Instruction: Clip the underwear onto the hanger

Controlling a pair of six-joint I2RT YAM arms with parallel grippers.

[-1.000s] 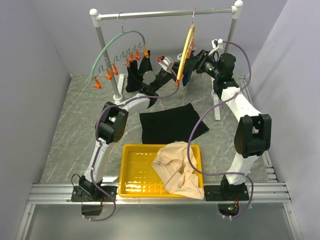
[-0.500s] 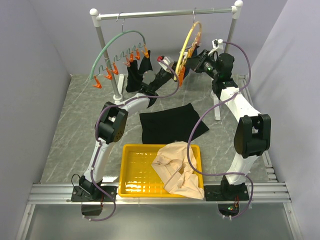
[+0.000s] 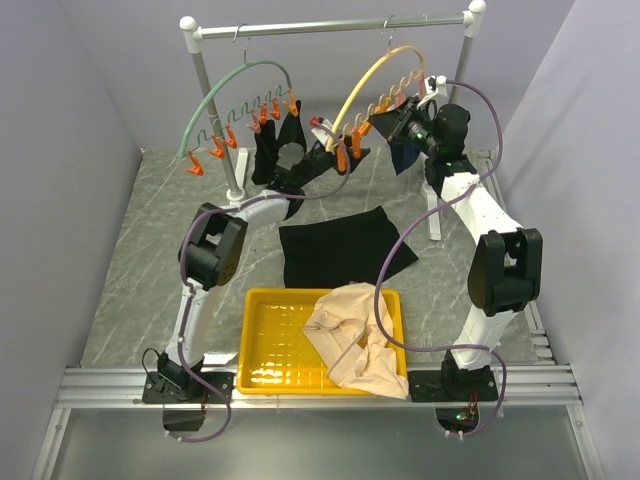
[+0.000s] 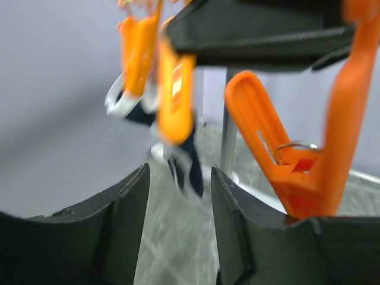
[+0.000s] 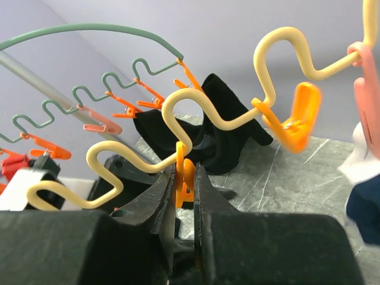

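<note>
Underwear lies flat on the table, unclipped, just beyond the yellow tray holding the beige garment. Hanger hangs from the rail, at about 12 o'clock from the underwear in the top view. Both grippers are up at the hanger, well apart from the underwear. Left gripper, at 12 o'clock from it, is spread; we see orange clips ahead of it, none between its fingers. Right gripper, at 1 o'clock, is pinching one clip on the hanger's wavy wire. Green hanger sits at 10 o'clock.
</note>
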